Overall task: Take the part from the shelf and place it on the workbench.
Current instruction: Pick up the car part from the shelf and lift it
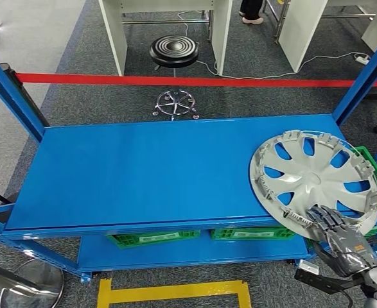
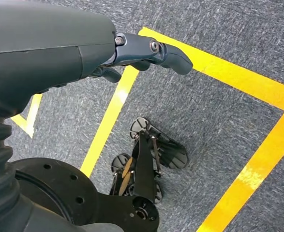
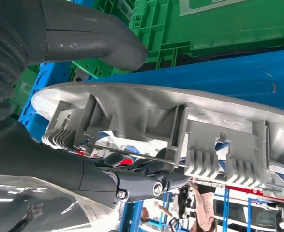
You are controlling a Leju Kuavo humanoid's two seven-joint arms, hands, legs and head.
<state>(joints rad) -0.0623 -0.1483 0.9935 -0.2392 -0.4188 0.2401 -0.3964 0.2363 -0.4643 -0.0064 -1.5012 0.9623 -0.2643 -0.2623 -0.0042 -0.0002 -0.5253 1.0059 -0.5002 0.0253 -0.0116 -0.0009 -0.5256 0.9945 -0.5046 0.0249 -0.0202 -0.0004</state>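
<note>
Silver hubcap (image 1: 316, 181) lies on the blue shelf (image 1: 147, 170), its near rim between the right hand's open thumb and fingers. Left hand (image 2: 147, 50) hangs empty over the floor, fingers loosely extended

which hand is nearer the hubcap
Right. The right hand is open around the hubcap's near rim, thumb to one side and fingers to the other. The left hand hangs low over the floor, away from it.

The robot's right hand (image 1: 343, 239) is showing glossy dark grey segmented fingers (image 1: 327, 219) above a silver wrist shell. Its left hand (image 2: 96, 46) is showing a ribbed grey cover and screw-pinned dark fingers (image 2: 158, 50).
</note>
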